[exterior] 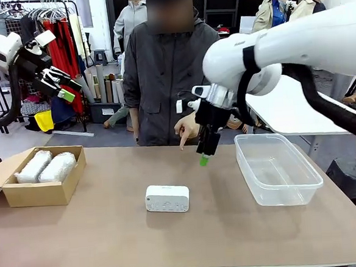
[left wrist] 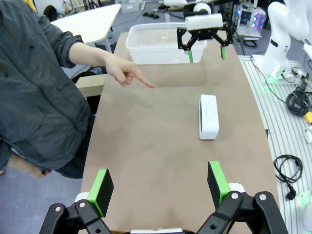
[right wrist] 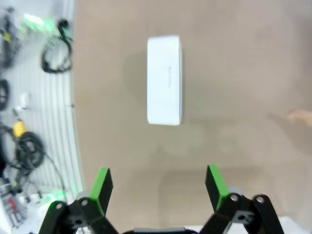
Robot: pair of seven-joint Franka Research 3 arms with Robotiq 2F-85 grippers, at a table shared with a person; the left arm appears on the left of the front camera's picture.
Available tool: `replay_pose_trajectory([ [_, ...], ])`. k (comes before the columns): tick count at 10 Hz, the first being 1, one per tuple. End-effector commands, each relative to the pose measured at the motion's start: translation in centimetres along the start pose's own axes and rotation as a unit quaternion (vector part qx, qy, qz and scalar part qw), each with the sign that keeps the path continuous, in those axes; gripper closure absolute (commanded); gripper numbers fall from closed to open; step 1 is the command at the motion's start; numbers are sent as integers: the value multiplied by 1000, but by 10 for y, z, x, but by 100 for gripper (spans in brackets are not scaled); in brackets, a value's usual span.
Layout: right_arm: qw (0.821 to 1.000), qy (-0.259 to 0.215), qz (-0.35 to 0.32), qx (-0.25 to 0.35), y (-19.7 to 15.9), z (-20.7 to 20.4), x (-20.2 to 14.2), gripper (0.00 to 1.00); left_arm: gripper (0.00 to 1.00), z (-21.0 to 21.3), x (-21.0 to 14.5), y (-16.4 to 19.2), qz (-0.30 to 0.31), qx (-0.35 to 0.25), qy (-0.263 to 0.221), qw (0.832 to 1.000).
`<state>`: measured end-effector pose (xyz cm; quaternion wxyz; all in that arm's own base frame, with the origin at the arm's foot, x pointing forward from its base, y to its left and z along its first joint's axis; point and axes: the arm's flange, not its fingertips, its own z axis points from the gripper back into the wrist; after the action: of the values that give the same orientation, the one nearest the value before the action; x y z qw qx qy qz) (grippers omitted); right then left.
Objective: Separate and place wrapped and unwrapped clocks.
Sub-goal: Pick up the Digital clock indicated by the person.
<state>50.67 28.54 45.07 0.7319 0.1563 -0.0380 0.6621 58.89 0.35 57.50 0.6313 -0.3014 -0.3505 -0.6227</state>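
Where the bare clock is lying: the unwrapped white clock (exterior: 167, 198) is sitting flat on the table (exterior: 234, 233) at lower centre of the front view, apart from both containers; in the right wrist view it (right wrist: 165, 80) is showing in the upper middle, ahead of the fingers.
Wrapped clocks: two bubble-wrapped clocks (exterior: 33, 167) (exterior: 57, 167) are lying side by side inside the cardboard box (exterior: 39, 195) at the left of the front view.
Clear tub: the tub (exterior: 279, 198) is standing at the right of the front view.
Right gripper: the right gripper (exterior: 204, 159) is hanging above the table between clock and tub, its jaws spreading wide with nothing between them.
Left gripper: the left gripper (exterior: 68, 89) is hovering high at upper left of the front view, jaws standing wide apart, gripping nothing.
Person: a hand (exterior: 187, 130) is pointing one finger down toward the table, mid-frame in the front view.
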Motion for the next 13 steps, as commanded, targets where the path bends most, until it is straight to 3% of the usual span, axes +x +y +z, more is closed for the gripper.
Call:
replay_pose_trajectory([
  [1,999,33,11,-16,-12,-8,22,0,0,0,0,-2,-1,3,4,1000],
  [3,997,58,36,-19,-16,-33,42,0,0,0,0,-2,-1,3,4,1000],
  [7,996,31,61,-52,-8,-74,77,0,0,0,0,-2,-1,3,4,1000],
  [9,997,32,68,-30,-6,-87,80,0,0,0,0,-2,-1,3,4,1000],
  [10,997,14,78,5,-9,-74,74,0,0,0,0,-2,-1,3,4,1000],
  [11,996,26,78,-26,-3,-86,80,0,0,0,0,-2,-1,3,4,1000],
  [13,996,26,78,-26,-3,-86,80,0,0,0,0,-2,-1,3,4,1000],
])
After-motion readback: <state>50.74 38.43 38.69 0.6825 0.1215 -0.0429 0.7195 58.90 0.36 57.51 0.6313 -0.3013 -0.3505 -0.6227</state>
